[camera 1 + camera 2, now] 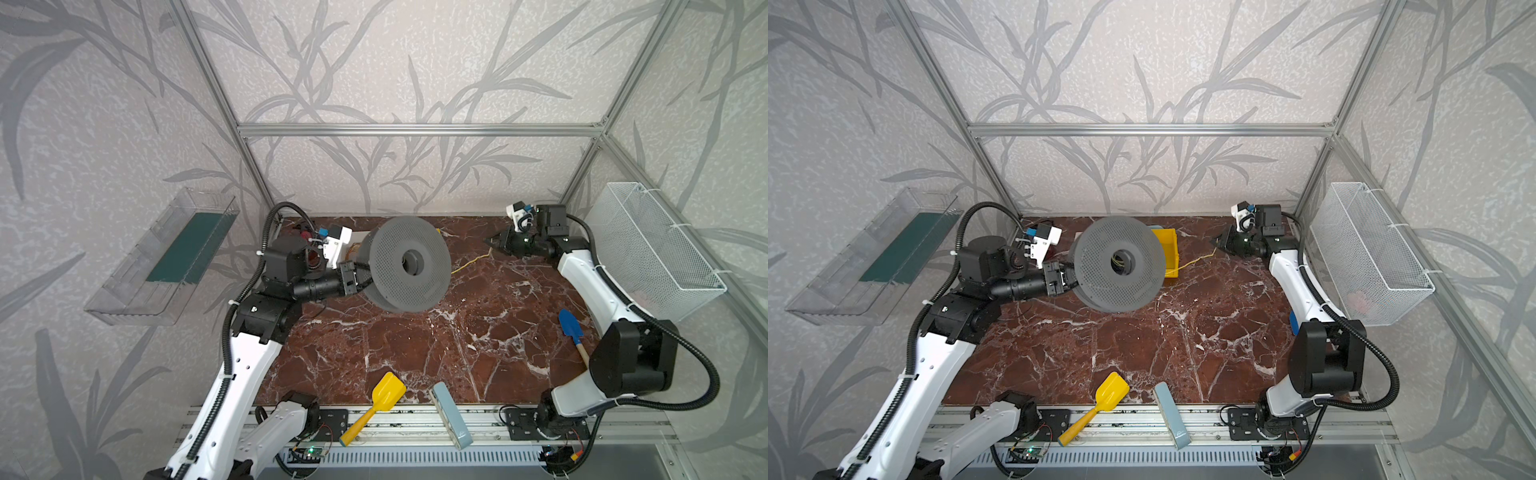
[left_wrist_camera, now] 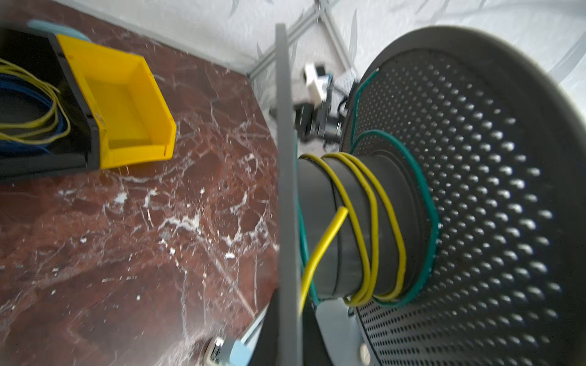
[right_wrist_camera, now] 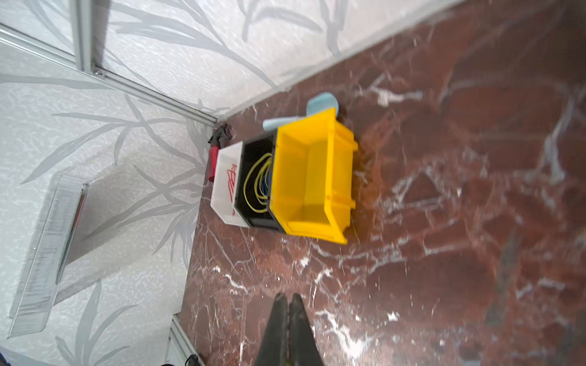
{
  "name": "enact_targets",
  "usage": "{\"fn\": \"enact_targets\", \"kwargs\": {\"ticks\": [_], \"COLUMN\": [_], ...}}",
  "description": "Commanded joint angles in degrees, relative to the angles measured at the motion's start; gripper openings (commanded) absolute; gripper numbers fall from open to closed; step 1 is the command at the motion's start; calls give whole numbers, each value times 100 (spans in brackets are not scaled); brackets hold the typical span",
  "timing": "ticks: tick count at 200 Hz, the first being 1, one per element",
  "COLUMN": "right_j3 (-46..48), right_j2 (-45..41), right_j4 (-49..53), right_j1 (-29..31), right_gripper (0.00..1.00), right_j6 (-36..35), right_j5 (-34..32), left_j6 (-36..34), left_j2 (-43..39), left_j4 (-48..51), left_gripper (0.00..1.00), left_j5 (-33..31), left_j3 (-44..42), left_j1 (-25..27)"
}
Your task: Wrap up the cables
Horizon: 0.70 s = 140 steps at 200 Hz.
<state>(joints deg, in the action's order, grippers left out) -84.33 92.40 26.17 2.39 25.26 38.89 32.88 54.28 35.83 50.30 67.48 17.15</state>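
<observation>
Cables (image 2: 329, 234): we count a few turns on the spool (image 1: 386, 249), which the left gripper (image 1: 356, 277) clamps aloft near the far edge of the worktop (image 1: 415, 353) (clearance for winding); right gripper (image 1: 492, 243) closed, tail at its tip.

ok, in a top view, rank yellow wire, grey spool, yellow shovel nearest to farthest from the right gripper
1. yellow wire, at the back right, ending close beside the right gripper.
2. grey spool, raised at the back, left of centre.
3. yellow shovel, at the front, left of centre.
</observation>
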Motion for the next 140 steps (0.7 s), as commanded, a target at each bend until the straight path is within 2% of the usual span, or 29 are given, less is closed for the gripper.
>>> {"fn": "enact_targets", "kwargs": {"ticks": [1, 30, 58, 84, 101, 114, 128, 140], "right_j3": [-1290, -2395, -3595, -5427, -6272, -6422, -6014, -5079], "right_j2": [488, 871, 1252, 1844, 2059, 1988, 1655, 1117], "right_j4": [900, 1248, 1811, 2933, 3423, 3507, 3227, 2519], "right_j1": [124, 912, 1705, 2532, 3017, 3288, 3531, 3688], "right_gripper": [0, 0, 0, 0, 0, 0, 0, 0], "right_j6": [-507, -696, -842, -1179, -1246, -1211, -1040, -760], "right_j5": [-329, -565, -503, -644, -720, -783, -834, -866], "left_j6": [-1249, -1716, -1989, -1865, -1348, -628, 88, 611], "left_j2": [38, 444, 1032, 1782, 2107, 2348, 2582, 2815], "left_j4": [1440, 1967, 2314, 2385, 1943, 1496, 912, 422], "left_gripper": [0, 0, 0, 0, 0, 0, 0, 0], "left_j5": [-458, -1902, -3572, -4950, -5121, -5258, -5182, -5112], "left_j3": [139, 100, 331, 836, 1005, 1064, 1050, 1042], "left_j1": [836, 1726, 2144, 2496, 2496, 2472, 2434, 2401]}}
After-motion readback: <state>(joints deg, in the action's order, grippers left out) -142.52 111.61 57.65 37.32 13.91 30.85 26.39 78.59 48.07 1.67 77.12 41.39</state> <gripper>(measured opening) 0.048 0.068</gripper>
